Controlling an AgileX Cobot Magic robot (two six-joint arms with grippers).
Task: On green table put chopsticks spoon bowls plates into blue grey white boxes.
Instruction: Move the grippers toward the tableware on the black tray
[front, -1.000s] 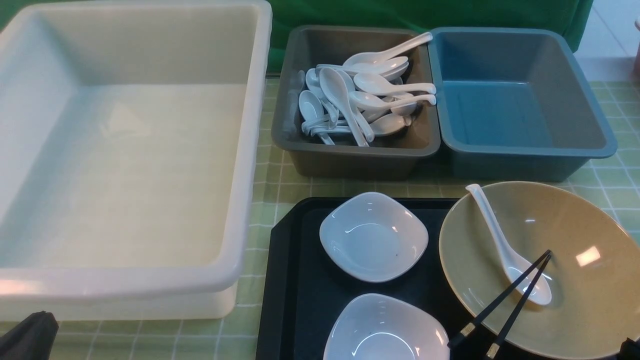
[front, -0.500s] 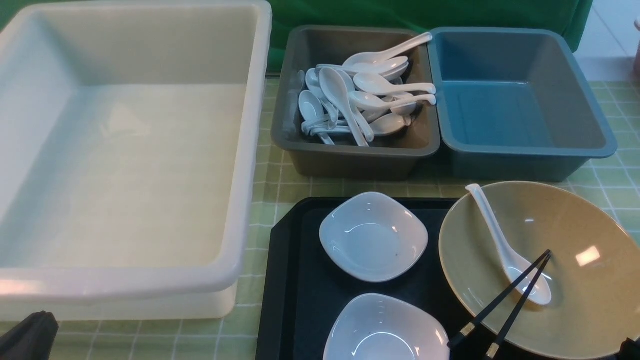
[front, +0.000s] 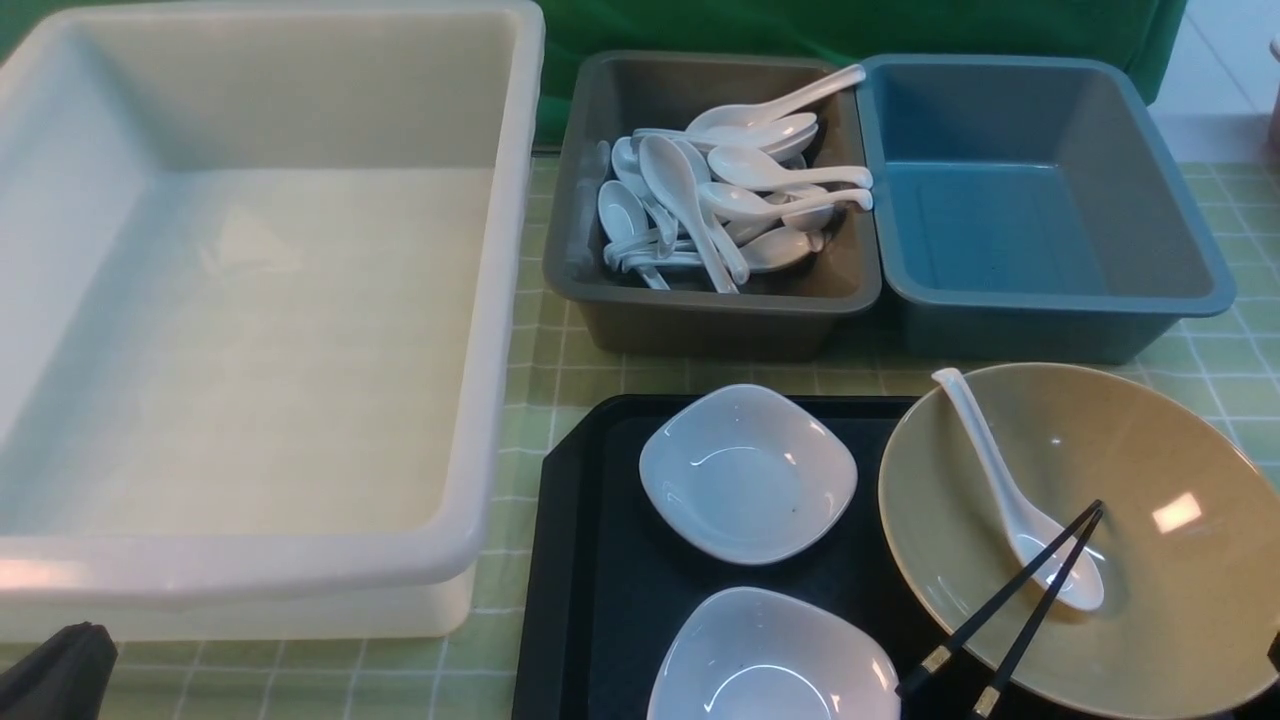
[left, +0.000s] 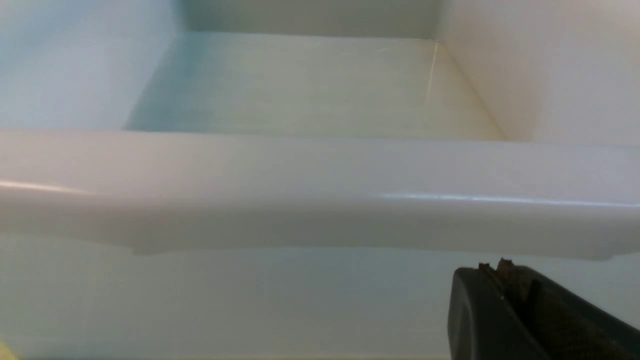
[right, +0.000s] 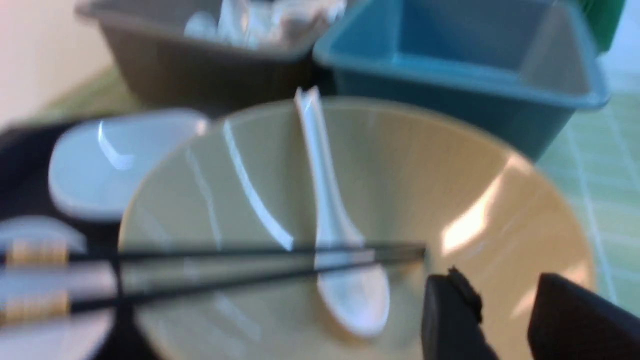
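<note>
The tan bowl (front: 1150, 450) rests on the black tray's right side and holds a white spoon (front: 1010, 500) and the black chopsticks (front: 1020, 600), whose gold-banded ends stick out over its near rim. Two white plates (front: 745, 470) (front: 770, 660) sit on the tray. The white box (front: 500, 300) and the blue box (front: 1030, 330) are empty; the grey box (front: 700, 320) holds several spoons. My left gripper (left: 492, 267) is shut and empty, low in front of the white box's near wall. My right gripper (right: 500, 276) is open and empty over the bowl (right: 425, 175), near the chopstick tips (right: 225, 255).
The black tray (front: 600, 560) lies on the green table (front: 560, 370) in front of the grey box. The grey and blue boxes stand side by side, touching, at the back. The left gripper's dark body (front: 50, 670) shows at the front view's bottom left corner.
The dark tip of the right gripper at the front view's bottom right corner has nearly slipped out of frame. The dishes and boxes have not moved.
</note>
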